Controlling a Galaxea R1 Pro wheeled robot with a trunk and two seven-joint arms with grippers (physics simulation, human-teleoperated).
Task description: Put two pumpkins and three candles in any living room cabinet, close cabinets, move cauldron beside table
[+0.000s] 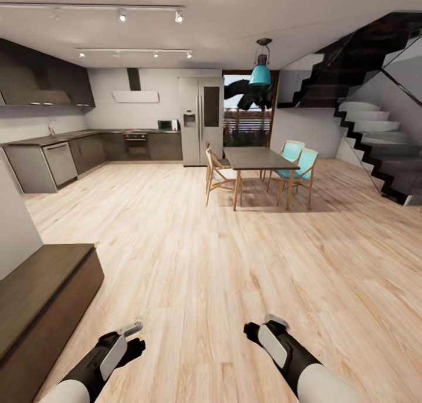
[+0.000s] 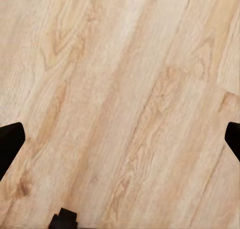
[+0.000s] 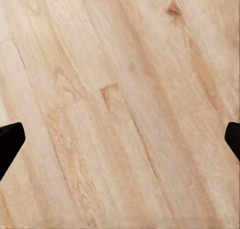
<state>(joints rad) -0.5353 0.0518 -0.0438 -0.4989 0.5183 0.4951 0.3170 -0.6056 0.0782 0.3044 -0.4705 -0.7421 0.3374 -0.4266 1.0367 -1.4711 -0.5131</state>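
In my left wrist view the two dark fingers (image 2: 11,144) sit at the opposite edges of the picture, wide apart, with nothing between them, and under them is only the pale wood floor (image 2: 125,99). My right wrist view gives the same: the fingers (image 3: 10,141) stand spread to both edges, holding nothing, above the floor boards (image 3: 120,104).

From the head view I see the left gripper (image 1: 133,337) and the right gripper (image 1: 261,327) low in the picture, both hanging over the floor (image 1: 193,244), well apart from each other.

The cabinet (image 1: 41,297), a long low dark brown unit with a flat top, stands against the wall to the left of my left gripper, near it but not touching. Its front looks closed, as far as I can see from this angle.

Farther ahead there is a dining table (image 1: 258,158) with wooden chairs (image 1: 218,177) on its left and turquoise chairs (image 1: 299,165) on its right, under a blue hanging lamp (image 1: 261,71). Behind is the kitchen with a grey fridge (image 1: 200,120), and on the right a dark staircase (image 1: 375,139).
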